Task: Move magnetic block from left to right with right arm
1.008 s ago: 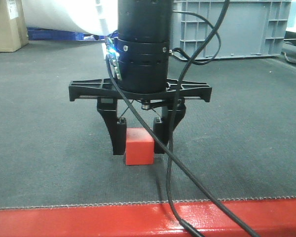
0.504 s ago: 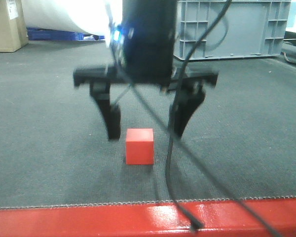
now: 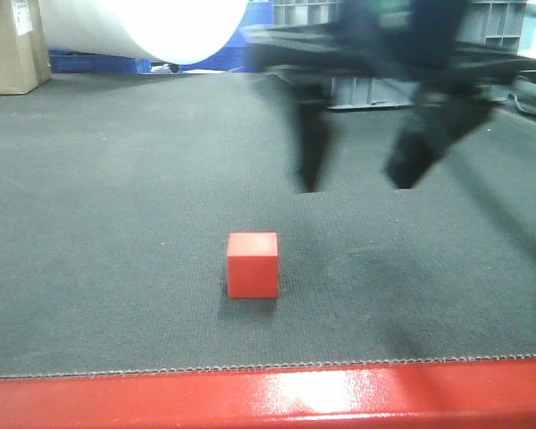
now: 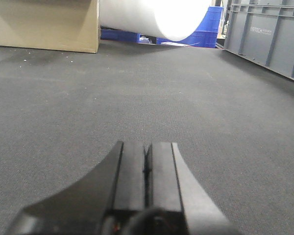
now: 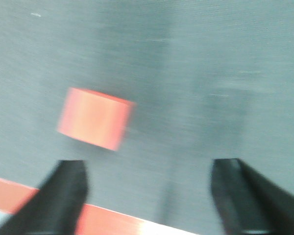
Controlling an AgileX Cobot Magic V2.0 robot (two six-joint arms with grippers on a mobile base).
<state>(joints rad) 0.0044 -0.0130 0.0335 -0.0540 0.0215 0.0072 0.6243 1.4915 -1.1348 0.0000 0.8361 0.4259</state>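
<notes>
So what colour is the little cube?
Plain red magnetic block, clearest in the front-facing view.

Front view low, near mat (image 3: 116, 268); right wrist looks down; both share red cube (image 3: 252, 264).

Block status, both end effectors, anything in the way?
Right end effector open, empty, raised off the mat. Left end effector shut, idle. Block sits alone on the mat, nothing obstructing it.
</notes>
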